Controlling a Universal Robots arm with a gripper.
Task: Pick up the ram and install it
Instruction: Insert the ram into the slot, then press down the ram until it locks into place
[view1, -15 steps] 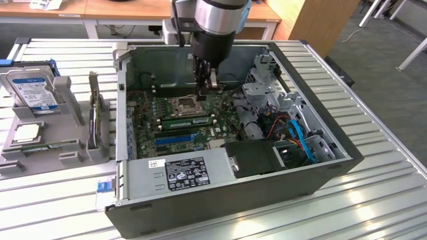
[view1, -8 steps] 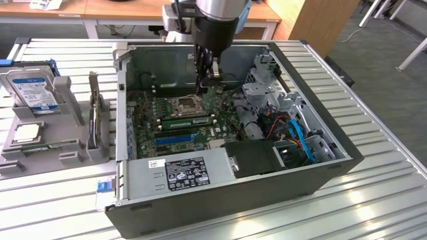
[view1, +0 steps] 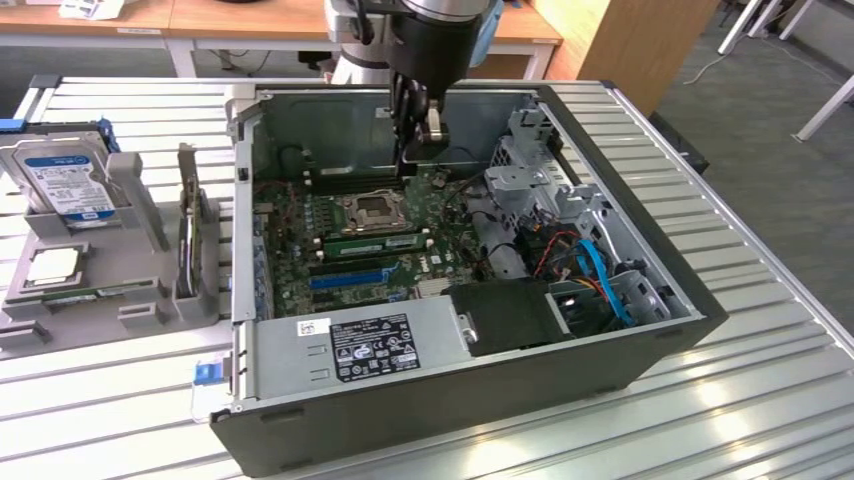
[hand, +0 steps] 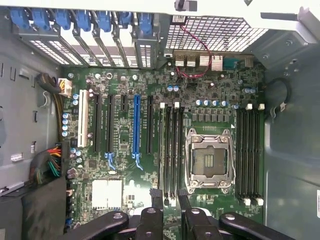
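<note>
Hand (hand: 169, 202) hovers released, its two fingers (hand: 156, 204) apart, over motherboard (hand: 125, 165) with two slot banks (hand: 247, 150).

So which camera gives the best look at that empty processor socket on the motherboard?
The wrist view: it looks straight down on the processor socket, so its metal frame and bare middle show plainly. The exterior view shows it farther off and at a slant, deep inside the computer case.

Table (view1: 747, 400) is formed of ribbed, faintly glossy bare metal; computer case (view1: 441, 420), matt dark-grey sheet metal; motherboard (hand: 125, 165), green lacquered board; card clips (hand: 62, 17), blue plastic; gripper (hand: 170, 197), finished in smooth black; hard drive (view1: 60, 180), silvery metal faced with a paper label.
</note>
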